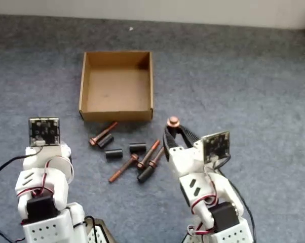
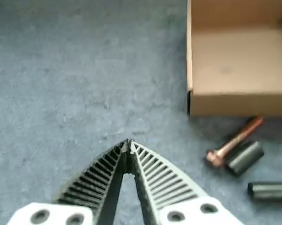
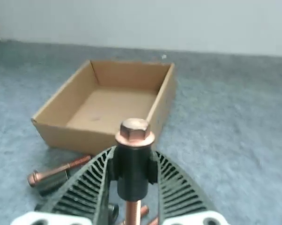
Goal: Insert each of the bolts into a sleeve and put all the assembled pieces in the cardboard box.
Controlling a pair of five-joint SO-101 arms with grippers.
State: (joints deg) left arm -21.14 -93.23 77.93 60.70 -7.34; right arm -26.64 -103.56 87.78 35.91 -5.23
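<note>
My right jaws clench a black sleeve [image 3: 131, 176] with a bolt [image 3: 135, 132] through it, upright, near the cardboard box [image 1: 117, 115]. My left jaws sit clenched, empty, beside the loose bolts [image 1: 123, 168] and sleeves [image 1: 113, 154].

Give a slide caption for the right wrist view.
Right pincer holds a copper bolt in a black cylindrical sleeve, facing the open brown cardboard box.

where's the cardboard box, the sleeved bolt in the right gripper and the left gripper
cardboard box [image 1: 117, 115]: high view, front wall
sleeved bolt [image 3: 133, 168]: right wrist view, black sleeve
left gripper [image 2: 128, 144]: left wrist view, between its closed fingertips
</note>
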